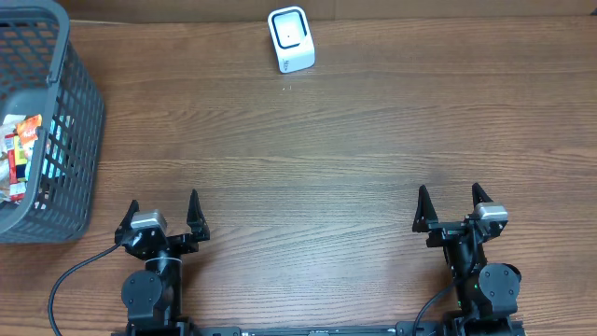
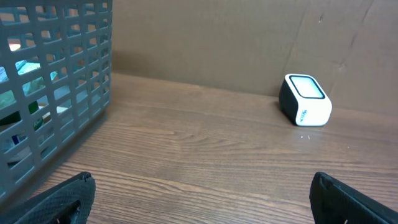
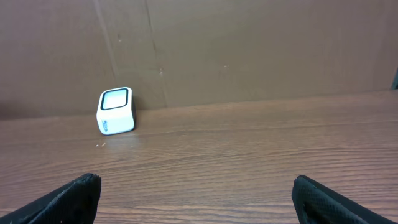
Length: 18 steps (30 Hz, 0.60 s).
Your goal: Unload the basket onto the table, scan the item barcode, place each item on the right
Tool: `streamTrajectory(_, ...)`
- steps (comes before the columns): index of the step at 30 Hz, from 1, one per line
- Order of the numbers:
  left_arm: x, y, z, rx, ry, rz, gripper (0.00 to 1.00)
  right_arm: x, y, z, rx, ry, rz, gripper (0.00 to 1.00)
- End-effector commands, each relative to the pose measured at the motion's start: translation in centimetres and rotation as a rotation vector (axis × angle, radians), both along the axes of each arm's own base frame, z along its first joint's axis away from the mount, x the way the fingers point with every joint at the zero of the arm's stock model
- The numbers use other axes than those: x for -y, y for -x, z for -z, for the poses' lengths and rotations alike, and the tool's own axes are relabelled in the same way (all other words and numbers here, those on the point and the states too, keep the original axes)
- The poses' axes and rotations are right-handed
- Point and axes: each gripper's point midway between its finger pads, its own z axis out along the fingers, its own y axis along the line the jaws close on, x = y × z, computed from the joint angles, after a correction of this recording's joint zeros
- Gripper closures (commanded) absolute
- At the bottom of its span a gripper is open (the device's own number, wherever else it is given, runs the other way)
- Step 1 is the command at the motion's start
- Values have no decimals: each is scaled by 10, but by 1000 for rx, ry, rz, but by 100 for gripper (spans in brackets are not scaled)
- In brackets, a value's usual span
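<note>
Wooden worktop (image 1: 326,159) — left gripper (image 1: 163,210), right gripper (image 1: 450,201) open, empty. Risk: basket (image 1: 79,121) wall blocks reach to packets (image 1: 20,140); wrong face shown to scanner (image 1: 291,39).

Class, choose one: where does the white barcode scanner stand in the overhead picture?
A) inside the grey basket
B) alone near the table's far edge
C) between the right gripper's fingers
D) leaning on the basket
B: the white barcode scanner stands alone near the table's far edge, apart from the grey basket, the open left gripper and right gripper.
</note>
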Motion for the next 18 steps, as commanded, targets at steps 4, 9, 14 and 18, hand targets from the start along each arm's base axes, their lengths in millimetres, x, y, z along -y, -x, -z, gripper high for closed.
streamTrajectory(4, 3, 0, -1, 9, 23, 11, 1, 1, 0, 2, 2, 4, 3, 0)
streamTrajectory(9, 12, -1, -1, 8, 27, 68, 0, 1, 0, 2, 2, 4, 3, 0)
streamTrajectory(14, 20, -1, -2, 11, 30, 114, 0, 1, 0, 2, 2, 4, 3, 0)
streamTrajectory(18, 20, -1, -2, 12, 29, 114, 0, 1, 0, 2, 2, 3, 3, 0)
